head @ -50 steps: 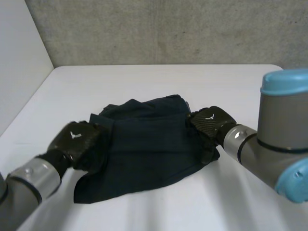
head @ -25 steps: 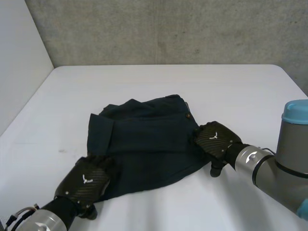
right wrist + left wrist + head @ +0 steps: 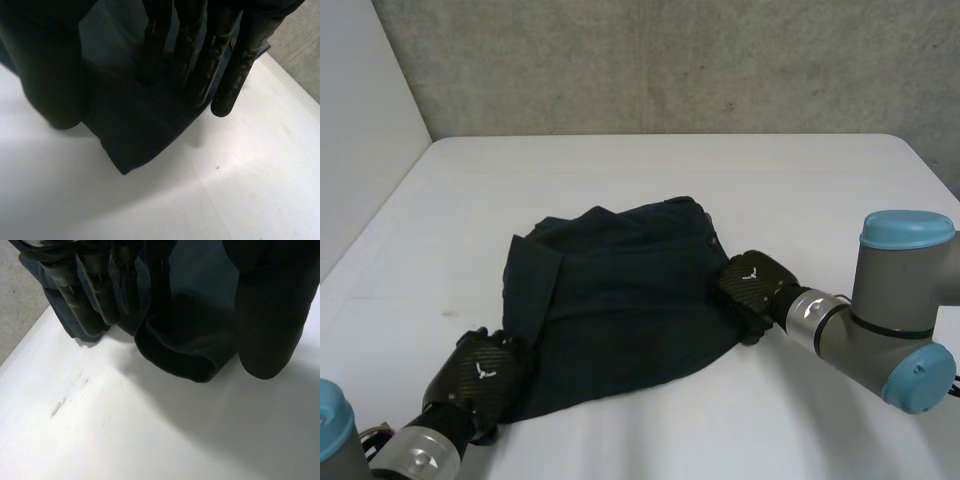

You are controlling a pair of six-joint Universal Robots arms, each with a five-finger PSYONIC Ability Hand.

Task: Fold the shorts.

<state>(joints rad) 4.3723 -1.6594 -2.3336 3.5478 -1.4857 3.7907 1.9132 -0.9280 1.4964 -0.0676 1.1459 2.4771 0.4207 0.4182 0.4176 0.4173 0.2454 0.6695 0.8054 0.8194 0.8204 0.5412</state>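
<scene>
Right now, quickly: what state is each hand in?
Left hand: open, by the hem of the shorts.
Right hand: open, at the shorts' edge.

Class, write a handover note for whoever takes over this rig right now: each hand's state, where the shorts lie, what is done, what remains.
Left hand: open, fingers straight, at the near left corner of the shorts.
Right hand: open, straight fingers on the right edge, by a corner.
The shorts lie mid-table, flat but uneven, with a strip turned over along their left side.
Done: seemingly a partial fold only.
Left: probably grasp the near corners, fold over, then square the edges.
</scene>
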